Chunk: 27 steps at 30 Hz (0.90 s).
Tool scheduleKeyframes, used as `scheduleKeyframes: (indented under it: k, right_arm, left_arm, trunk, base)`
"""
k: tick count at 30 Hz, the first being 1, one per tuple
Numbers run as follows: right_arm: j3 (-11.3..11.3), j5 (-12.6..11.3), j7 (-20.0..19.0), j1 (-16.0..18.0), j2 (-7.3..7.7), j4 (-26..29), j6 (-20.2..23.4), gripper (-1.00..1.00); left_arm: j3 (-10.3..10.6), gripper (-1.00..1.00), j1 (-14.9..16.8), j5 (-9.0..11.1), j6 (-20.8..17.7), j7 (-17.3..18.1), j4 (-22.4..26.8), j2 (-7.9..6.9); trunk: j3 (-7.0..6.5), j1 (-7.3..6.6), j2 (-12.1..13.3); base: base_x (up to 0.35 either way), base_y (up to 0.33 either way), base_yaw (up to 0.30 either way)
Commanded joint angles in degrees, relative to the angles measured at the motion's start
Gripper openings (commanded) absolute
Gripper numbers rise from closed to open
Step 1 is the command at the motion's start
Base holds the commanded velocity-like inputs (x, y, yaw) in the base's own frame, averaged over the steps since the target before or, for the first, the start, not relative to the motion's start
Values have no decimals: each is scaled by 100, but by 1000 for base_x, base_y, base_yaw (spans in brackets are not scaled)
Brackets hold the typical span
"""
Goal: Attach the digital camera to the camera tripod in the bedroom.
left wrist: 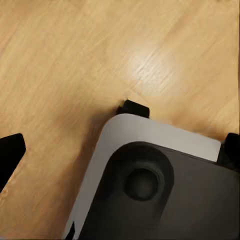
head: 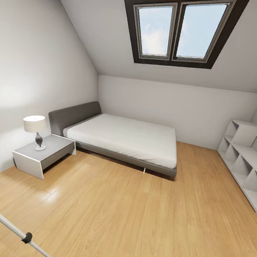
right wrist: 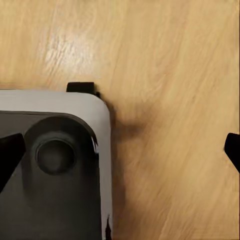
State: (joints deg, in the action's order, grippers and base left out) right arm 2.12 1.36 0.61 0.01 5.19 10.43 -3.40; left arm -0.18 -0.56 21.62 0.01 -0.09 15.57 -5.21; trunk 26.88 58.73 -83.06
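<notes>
One thin silver leg of the camera tripod (head: 9,224), with black joints, slants across the bottom left corner of the head view over the wood floor. The rest of the tripod is cut off by the picture's edge. The digital camera is out of view. My left gripper (left wrist: 120,152) hangs open above the floor and my own white and black base (left wrist: 150,190), its dark fingertips (left wrist: 10,155) far apart. My right gripper (right wrist: 120,152) is likewise open over the base (right wrist: 55,170), with nothing between its fingertips (right wrist: 232,150).
The bedroom lies ahead: a grey-framed white bed (head: 123,138) against the back left wall, and a grey nightstand (head: 44,153) with a lamp (head: 35,130) at the left. A white cube shelf (head: 244,161) lines the right wall. A skylight (head: 179,28) sits in the sloped ceiling.
</notes>
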Motion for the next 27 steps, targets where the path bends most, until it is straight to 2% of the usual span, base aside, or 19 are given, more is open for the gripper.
scheduleKeyframes:
  k: [1,2,3,6,10,11,12,13,15,16,18,19,24,25,27]
  right_arm:
    - [23,53,2,-1,36,189,13,100]
    - [27,89,0,-1,71,376,50,100]
    - [33,150,-3,-1,134,766,166,100]
    - [42,202,-4,3,194,1375,467,100]
    - [53,232,-8,77,235,2213,1127,100]
    - [59,226,-15,211,243,2653,1555,100]
    - [63,218,-19,307,245,2864,1789,100]
    - [83,156,-90,862,253,3617,2891,100]
    - [114,61,-213,1223,253,3952,3573,100]
    - [218,-198,-541,1737,254,4386,4590,100]
    - [304,-388,-781,2038,257,4627,5171,100]
    - [386,-549,-990,2258,259,4848,5578,100]
    - [536,-789,-1289,2547,226,5458,5982,100]
    - [556,-807,-1329,2598,209,5669,6002,100]
    - [569,-817,-1362,2630,198,5828,5985,100]
  left_arm:
    - [-1,100,-1,28,-83,-2,210,-72]
    - [-2,100,1,26,-191,-5,409,-136]
    - [-1,100,12,23,-492,-14,810,-250]
    - [0,100,26,21,-1114,-60,1403,-419]
    - [-9,100,155,19,-2056,-218,2094,-629]
    - [-12,100,341,19,-2488,-325,2393,-699]
    - [-13,100,466,18,-2685,-378,2523,-722]
    - [-13,100,1089,25,-3325,-511,2932,-757]
    - [-11,100,1449,30,-3553,-526,3087,-739]
    - [-11,100,1992,49,-3803,-542,3300,-664]
    - [-13,100,2309,57,-3930,-560,3434,-563]
    - [-11,100,2551,62,-4021,-575,3568,-404]
    - [1,100,2847,45,-4124,-614,3797,186]
    - [17,100,2899,30,-4138,-628,3846,406]
    - [33,100,2932,21,-4133,-639,3871,586]
  trunk:
    - [5,0,-2]
    - [5,0,-2]
    - [5,0,-2]
    - [5,0,-2]
    - [5,0,-2]
    - [5,0,-2]
    - [5,0,-2]
    - [5,0,-2]
    - [5,0,-2]
    - [5,0,-2]
    - [5,0,-2]
    - [5,0,-2]
    - [5,0,-2]
    - [5,0,-2]
    - [5,0,-2]
  base:
    - [0,0,0]
    - [0,0,0]
    - [0,0,0]
    - [0,0,0]
    - [0,0,0]
    - [0,0,0]
    - [0,0,0]
    - [0,0,0]
    - [0,0,0]
    - [0,0,0]
    - [0,0,0]
    - [0,0,0]
    - [0,0,0]
    - [0,0,0]
    - [0,0,0]
